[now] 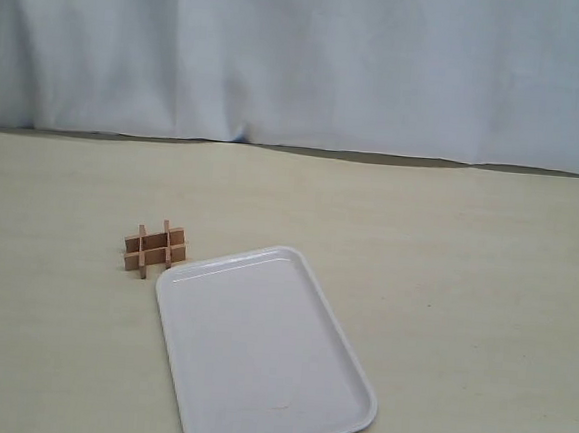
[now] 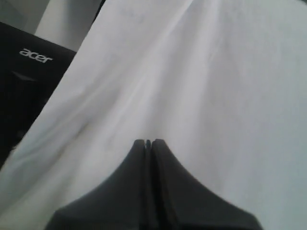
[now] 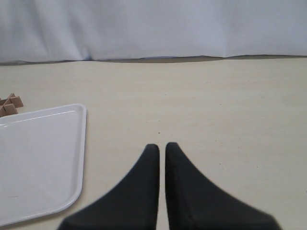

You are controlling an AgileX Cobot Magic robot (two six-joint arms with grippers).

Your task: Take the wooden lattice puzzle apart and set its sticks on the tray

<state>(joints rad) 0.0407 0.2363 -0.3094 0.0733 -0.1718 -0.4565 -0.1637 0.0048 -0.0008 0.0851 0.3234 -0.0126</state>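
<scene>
Puzzle [image 1: 153,249] sits whole toward table's left edge, beside tray [image 1: 257,374]; left gripper [image 2: 148,143] and right gripper [image 3: 162,146] fingers together, empty; one-armed pull may drag it unseparated.

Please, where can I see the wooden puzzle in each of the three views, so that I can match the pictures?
Exterior view: the puzzle stands left of centre, by the tray's far left corner.
Left wrist view: not in it.
Right wrist view: the puzzle is cut off by the picture's edge, just beyond the tray.
Shared landmark: the white cloth shows in all three views.
</scene>
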